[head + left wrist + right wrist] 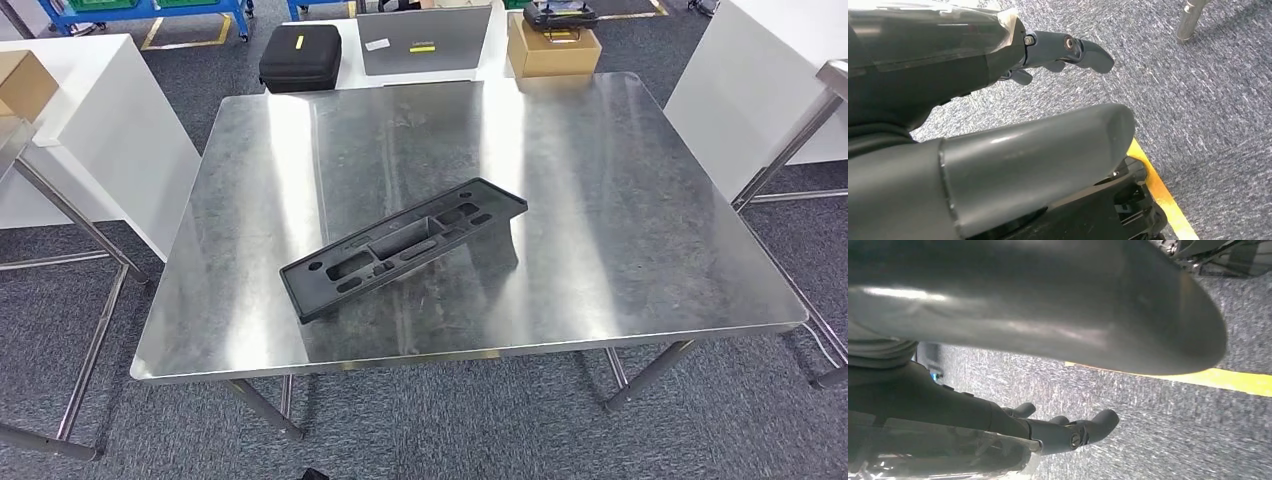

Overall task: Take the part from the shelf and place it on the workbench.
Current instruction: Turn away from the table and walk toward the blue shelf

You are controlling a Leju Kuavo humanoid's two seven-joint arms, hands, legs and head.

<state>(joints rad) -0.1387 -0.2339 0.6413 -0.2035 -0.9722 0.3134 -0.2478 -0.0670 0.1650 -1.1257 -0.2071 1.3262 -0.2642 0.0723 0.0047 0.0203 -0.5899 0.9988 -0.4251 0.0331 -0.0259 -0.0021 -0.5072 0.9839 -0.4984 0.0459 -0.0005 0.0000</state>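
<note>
A long black plastic part with several recesses lies flat on the steel workbench, near its middle and set at a slant. Neither hand touches it. In the left wrist view my left hand hangs over grey carpet with its thumb and fingers apart and nothing between them. In the right wrist view my right hand also hangs above the carpet, with the thumb and the fingers spread and holding nothing.
White tables stand at the left and right. Behind the workbench are a black case, a grey laptop and a cardboard box. A yellow floor line runs under both hands.
</note>
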